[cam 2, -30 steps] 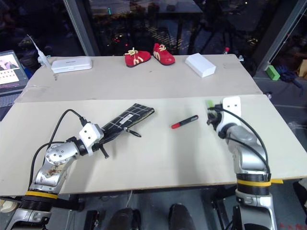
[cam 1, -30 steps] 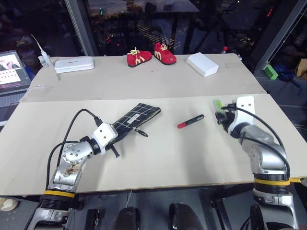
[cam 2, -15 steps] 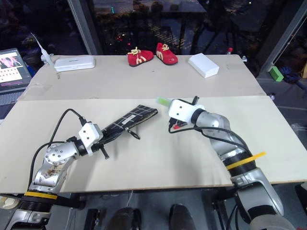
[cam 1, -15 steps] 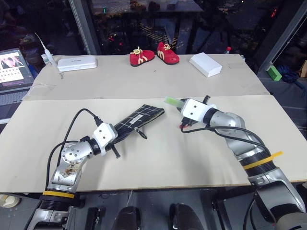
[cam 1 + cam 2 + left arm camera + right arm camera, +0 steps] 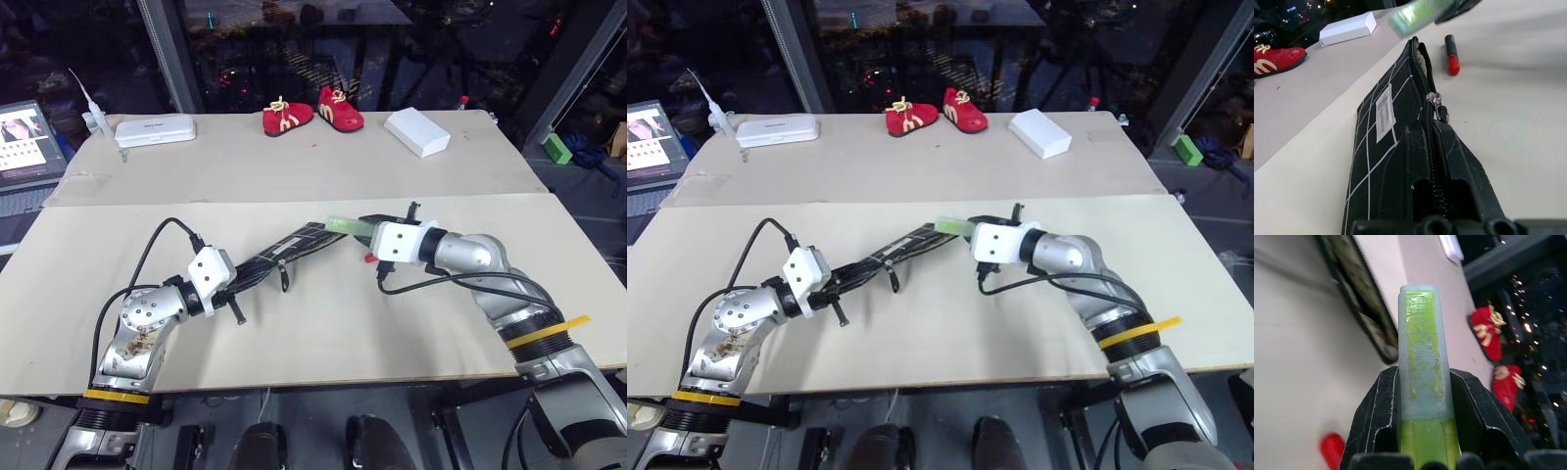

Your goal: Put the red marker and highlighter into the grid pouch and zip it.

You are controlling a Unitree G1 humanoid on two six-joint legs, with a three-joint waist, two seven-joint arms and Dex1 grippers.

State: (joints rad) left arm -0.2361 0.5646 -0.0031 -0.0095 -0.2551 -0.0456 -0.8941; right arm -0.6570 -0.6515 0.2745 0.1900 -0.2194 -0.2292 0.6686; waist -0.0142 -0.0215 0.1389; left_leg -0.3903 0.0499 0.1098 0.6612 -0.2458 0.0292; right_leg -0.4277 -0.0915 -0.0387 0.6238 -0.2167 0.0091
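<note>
The grid pouch [image 5: 294, 247] is held slanted above the table, and my left gripper [image 5: 238, 285] is shut on its near end. Its zipper stands open, with the mouth [image 5: 1418, 48] at the far end. My right gripper [image 5: 361, 228] is shut on the translucent green highlighter [image 5: 1422, 357], whose tip [image 5: 340, 224] hovers just above that open mouth. The red marker [image 5: 1451, 53] lies on the table beside the pouch's far end. From the head views my right hand hides most of it, leaving a bit of red [image 5: 370, 258].
At the table's back edge sit a pair of red shoes [image 5: 312, 110], a white box [image 5: 416, 131] and a white case [image 5: 155, 130]. A laptop [image 5: 24, 142] stands at the far left. A green block [image 5: 554, 148] lies off the table's right side.
My right gripper carried the highlighter leftward from the table's right side to the pouch's open end, rolling its wrist. The left gripper kept its hold on the pouch.
</note>
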